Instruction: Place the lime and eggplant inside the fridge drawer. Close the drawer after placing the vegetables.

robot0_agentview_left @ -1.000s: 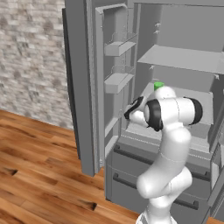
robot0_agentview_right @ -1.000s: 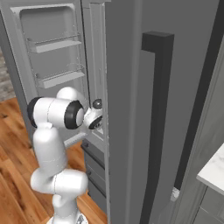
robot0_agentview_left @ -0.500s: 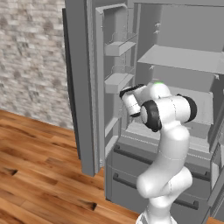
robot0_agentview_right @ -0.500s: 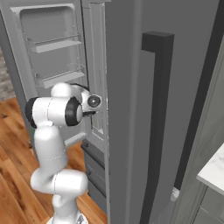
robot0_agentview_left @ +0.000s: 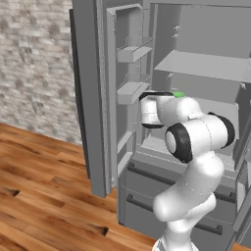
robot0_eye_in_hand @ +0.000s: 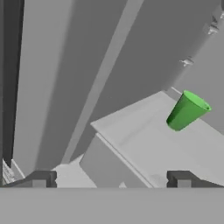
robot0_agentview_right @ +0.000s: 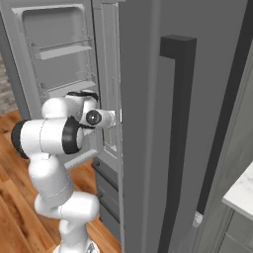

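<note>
My gripper (robot0_eye_in_hand: pixel 111 181) is open, with nothing between its two dark fingertips (robot0_eye_in_hand: pixel 41 179). It points into the open fridge at mid height, and the white hand (robot0_agentview_left: pixel 148 110) is level with the lower door shelf. A bright green cup (robot0_eye_in_hand: pixel 188 110) stands ahead on a light grey shelf (robot0_eye_in_hand: pixel 144 140). Under that shelf a plain flat light grey face (robot0_eye_in_hand: pixel 107 168) looks like the fridge drawer, seen as a pale ledge (robot0_agentview_left: pixel 148 145) below the hand. The lime and the eggplant are out of view.
The fridge's left door (robot0_agentview_left: pixel 93 98) stands open with two door shelves (robot0_agentview_left: pixel 132 90). The big right door (robot0_agentview_right: pixel 163 123), with its dark bar handle (robot0_agentview_right: pixel 180 118), hides the interior in the right base view. Darker drawer fronts with bar handles (robot0_agentview_left: pixel 157 188) lie below. Wood floor spreads to the left.
The hand has risen and swung leftward from beside the forearm, so it now faces into the fridge. The jaws have stayed open.
</note>
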